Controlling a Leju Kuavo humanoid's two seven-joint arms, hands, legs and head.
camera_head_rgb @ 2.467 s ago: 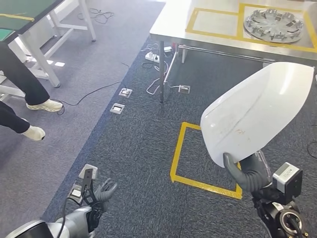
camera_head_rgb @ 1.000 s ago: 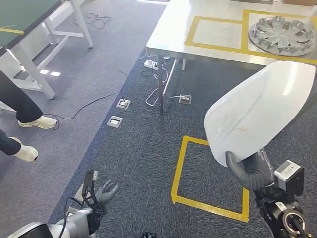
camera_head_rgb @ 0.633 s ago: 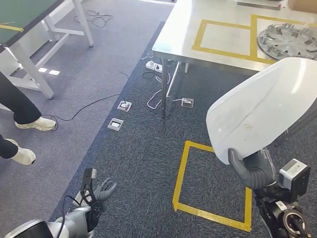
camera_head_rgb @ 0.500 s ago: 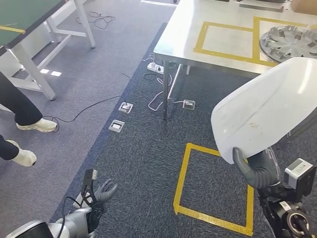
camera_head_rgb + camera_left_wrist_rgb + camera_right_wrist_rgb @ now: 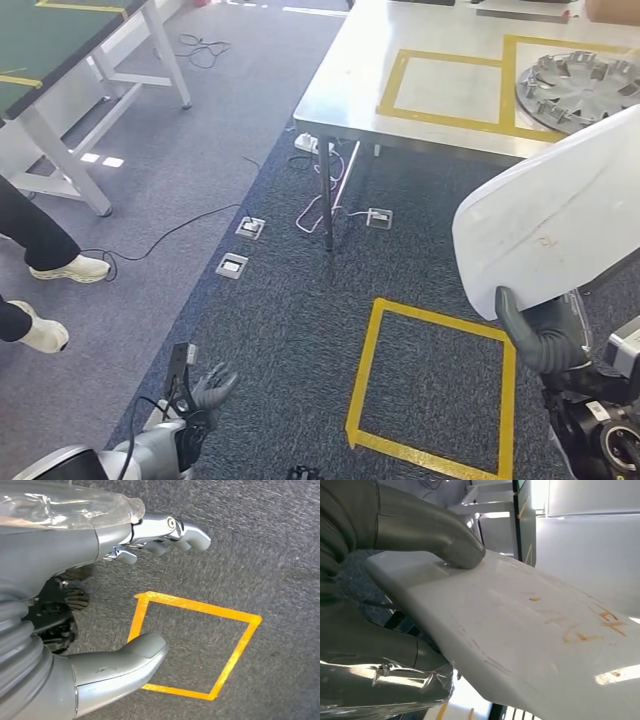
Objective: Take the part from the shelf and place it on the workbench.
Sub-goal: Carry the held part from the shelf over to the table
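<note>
The part is a large white curved shell (image 5: 555, 215), held up over the carpet at the right of the head view. My right hand (image 5: 545, 332) grips its lower edge; in the right wrist view the thumb (image 5: 433, 535) presses on the shell's (image 5: 531, 630) top face. The steel workbench (image 5: 355, 75) stands ahead, its top marked with yellow tape squares. My left hand (image 5: 204, 392) hangs low at the lower left, fingers apart and holding nothing; the left wrist view has its thumb (image 5: 120, 665) and fingers (image 5: 170, 530) spread above the carpet.
A silver wheel cover (image 5: 577, 90) lies in the bench's right tape square. A yellow tape square (image 5: 434, 385) marks the dark carpet in front of me. Cables and floor sockets (image 5: 232, 265) lie near the bench leg (image 5: 327, 195). A person's shoes (image 5: 64, 268) and a green-topped table (image 5: 45, 40) are at the left.
The camera has shifted as I walk toward the bench; the floor square and bench sit nearer. The white shell, still in my right hand, has slid to the picture's right edge.
</note>
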